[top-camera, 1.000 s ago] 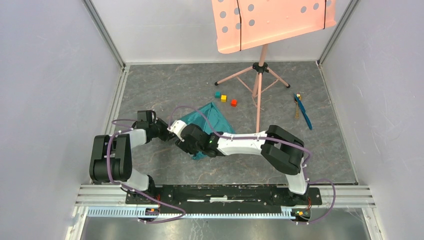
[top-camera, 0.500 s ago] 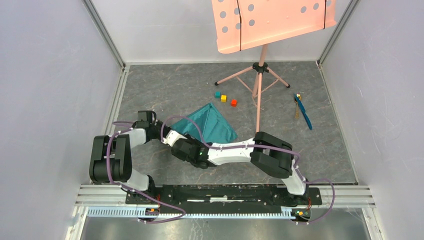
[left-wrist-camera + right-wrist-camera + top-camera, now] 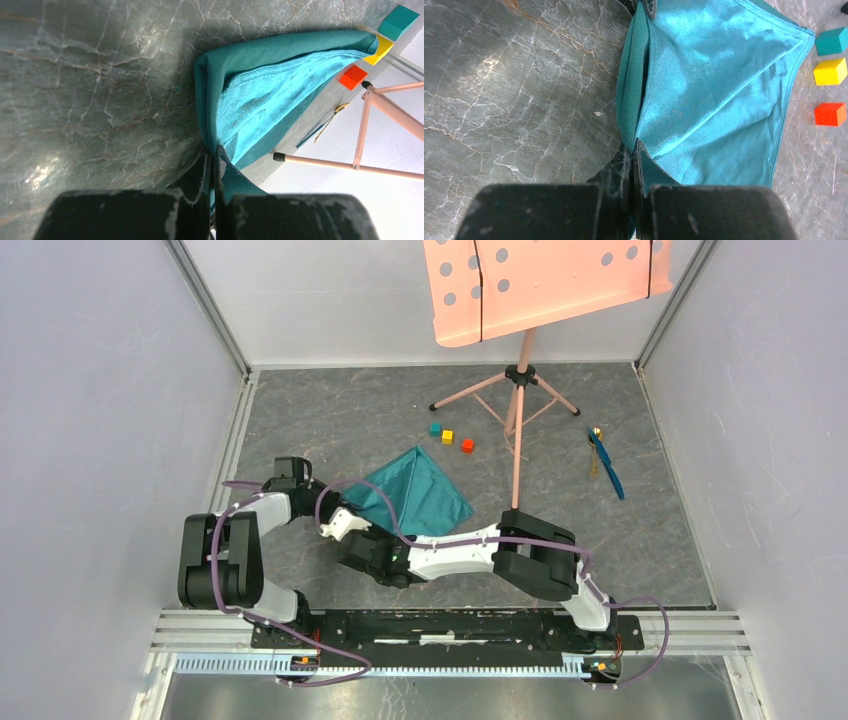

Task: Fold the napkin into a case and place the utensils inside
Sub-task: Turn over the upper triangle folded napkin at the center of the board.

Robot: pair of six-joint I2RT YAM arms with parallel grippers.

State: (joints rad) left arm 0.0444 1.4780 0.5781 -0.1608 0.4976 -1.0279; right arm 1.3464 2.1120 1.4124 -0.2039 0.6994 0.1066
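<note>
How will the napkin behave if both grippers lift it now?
Probably floppy: the napkin creases and gapes between the left gripper and right gripper, both shut on its edge. Likely light, since thin layers show at that edge. Its sheen hints it could slide from a shallow pinch.

Teal-green napkin (image 3: 418,490) sits doubled over into a rough triangle on the tabletop (image 3: 350,420) — apex pointing away, its layers gaping slightly along the near-left fold. The utensils (image 3: 604,462) — one thin and blue, one with a golden-brown bowl — lie side by side, well off to its right.
</note>
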